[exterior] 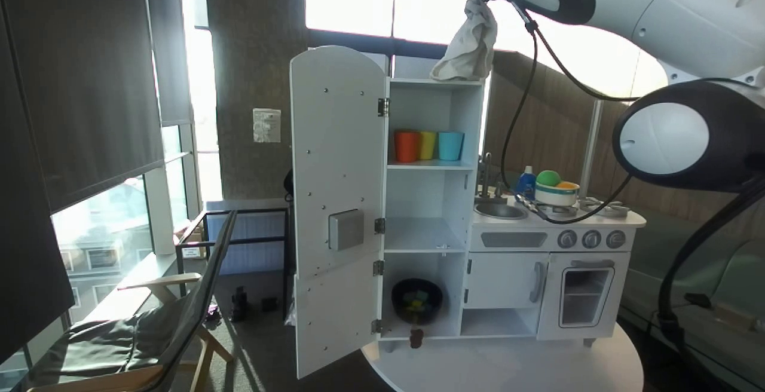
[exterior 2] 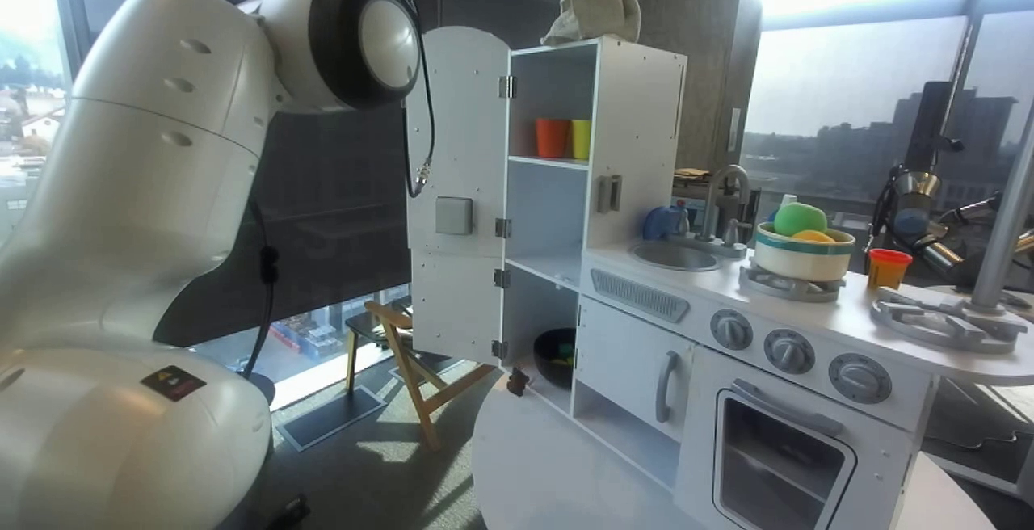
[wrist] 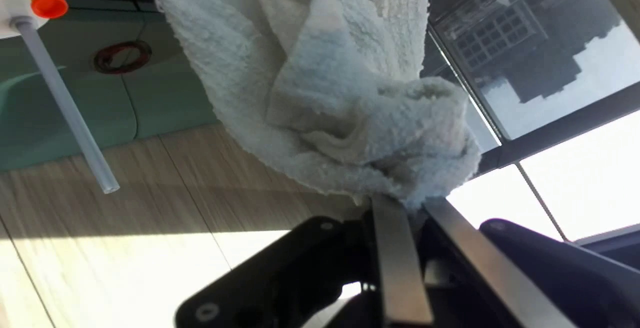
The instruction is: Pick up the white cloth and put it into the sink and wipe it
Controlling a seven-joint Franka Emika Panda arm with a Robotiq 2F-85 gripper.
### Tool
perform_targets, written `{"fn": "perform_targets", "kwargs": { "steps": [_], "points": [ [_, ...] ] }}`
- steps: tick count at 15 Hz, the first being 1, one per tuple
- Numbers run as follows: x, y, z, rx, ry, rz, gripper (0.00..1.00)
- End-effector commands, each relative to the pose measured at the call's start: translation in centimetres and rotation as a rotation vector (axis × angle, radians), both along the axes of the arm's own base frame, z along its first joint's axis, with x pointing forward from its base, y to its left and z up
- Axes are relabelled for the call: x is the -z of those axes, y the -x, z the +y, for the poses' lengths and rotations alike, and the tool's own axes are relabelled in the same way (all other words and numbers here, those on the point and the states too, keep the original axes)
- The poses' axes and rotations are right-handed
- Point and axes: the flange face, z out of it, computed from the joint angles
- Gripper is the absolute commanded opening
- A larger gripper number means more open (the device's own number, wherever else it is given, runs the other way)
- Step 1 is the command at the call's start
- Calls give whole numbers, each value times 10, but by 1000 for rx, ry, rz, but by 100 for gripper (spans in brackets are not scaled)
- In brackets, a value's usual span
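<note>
In an exterior view we see the cloth (exterior: pixel 469 48) hanging at the top of the cupboard (exterior: pixel 418 198), whether touching we cannot tell; in an exterior view, the sink (exterior 2: pixel 674 255) sits beside the cupboard; in the wrist view, our claw (wrist: pixel 410 204) pinches the cloth

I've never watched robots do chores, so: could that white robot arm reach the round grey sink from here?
Probably yes: the sink looks uncovered. The gripper, closed on the white cloth, is up high by the tall white cabinet, so it would have to go sideways and down, avoiding the curved grey tap.
</note>
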Motion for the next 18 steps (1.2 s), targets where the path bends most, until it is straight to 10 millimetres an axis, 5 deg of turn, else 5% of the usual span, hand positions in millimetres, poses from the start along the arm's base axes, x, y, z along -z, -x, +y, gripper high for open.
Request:
{"fn": "perform_targets", "kwargs": {
  "steps": [1,5,8,16,18],
  "points": [
    [-20,27,-32,160,-79,-92,9],
    [-27,49,-68,344,-164,-157,8],
    [-17,45,-82,417,-198,-143,9],
    [76,-54,-53,169,-250,99,9],
    [86,-67,-60,110,-273,97,10]
  ]
}}
